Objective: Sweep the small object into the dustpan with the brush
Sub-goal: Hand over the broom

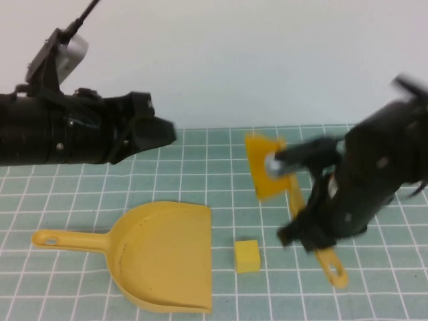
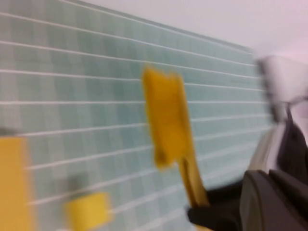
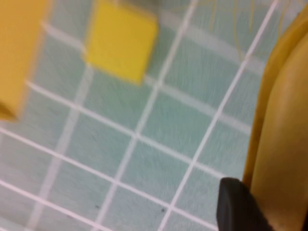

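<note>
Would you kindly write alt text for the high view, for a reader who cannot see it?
The right gripper holds the yellow brush by its handle, bristles raised above the green gridded mat. A small yellow cube sits just right of the dustpan; the left gripper hovers shut, upper left.

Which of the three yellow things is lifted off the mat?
The brush: the right gripper holds its handle, bristle head raised. The dustpan and the small cube lie flat on the mat. The left gripper hovers shut, at the upper left.
</note>
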`<state>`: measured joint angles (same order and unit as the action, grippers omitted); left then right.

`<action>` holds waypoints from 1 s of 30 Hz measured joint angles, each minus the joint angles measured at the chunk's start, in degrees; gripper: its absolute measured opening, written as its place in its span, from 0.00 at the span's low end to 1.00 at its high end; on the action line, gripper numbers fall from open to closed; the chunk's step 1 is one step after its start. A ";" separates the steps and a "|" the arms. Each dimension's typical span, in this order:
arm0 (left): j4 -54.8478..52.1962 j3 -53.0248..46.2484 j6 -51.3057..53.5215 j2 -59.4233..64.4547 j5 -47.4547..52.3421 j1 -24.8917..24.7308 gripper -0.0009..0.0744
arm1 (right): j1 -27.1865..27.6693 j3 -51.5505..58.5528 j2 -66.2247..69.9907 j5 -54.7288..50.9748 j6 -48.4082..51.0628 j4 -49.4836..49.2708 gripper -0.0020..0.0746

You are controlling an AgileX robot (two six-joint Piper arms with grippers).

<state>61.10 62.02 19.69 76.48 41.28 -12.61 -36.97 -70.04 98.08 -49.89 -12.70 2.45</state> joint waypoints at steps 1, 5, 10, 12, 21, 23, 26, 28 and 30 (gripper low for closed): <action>3.20 0.00 1.95 0.00 1.55 0.00 0.01 | 0.00 -1.00 -1.36 -0.33 0.00 0.00 0.28; 17.86 0.00 10.51 0.00 8.28 0.00 0.03 | 0.00 -5.39 -8.05 -0.82 0.00 -0.99 0.28; 33.88 0.00 19.47 -0.04 15.46 0.00 0.29 | -0.49 -8.07 -14.47 -0.94 1.37 -4.58 0.28; 34.77 0.00 20.49 -0.13 15.96 0.00 0.43 | -1.18 -8.07 -16.17 -1.16 1.74 -5.22 0.28; 34.03 0.00 23.58 -0.13 13.41 -3.07 0.65 | -4.04 -8.94 -17.81 -0.36 2.03 -7.30 0.28; 34.03 0.00 25.72 -0.13 11.95 -5.28 0.65 | -4.57 -9.03 -17.81 0.67 2.03 -8.04 0.28; 34.03 0.00 26.39 -0.13 7.79 -8.11 0.65 | -5.22 -9.32 -17.31 1.43 1.89 -8.46 0.28; 34.03 0.00 26.39 -0.13 5.84 -9.03 0.66 | -5.61 -9.58 -16.96 1.43 1.12 -8.56 0.28; 34.03 0.00 26.39 -0.13 5.08 -9.13 0.66 | -5.60 -9.58 -16.82 1.66 0.64 -8.99 0.28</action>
<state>95.13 62.02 46.08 76.35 46.36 -21.74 -42.57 -79.62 81.26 -48.23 -12.06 -6.54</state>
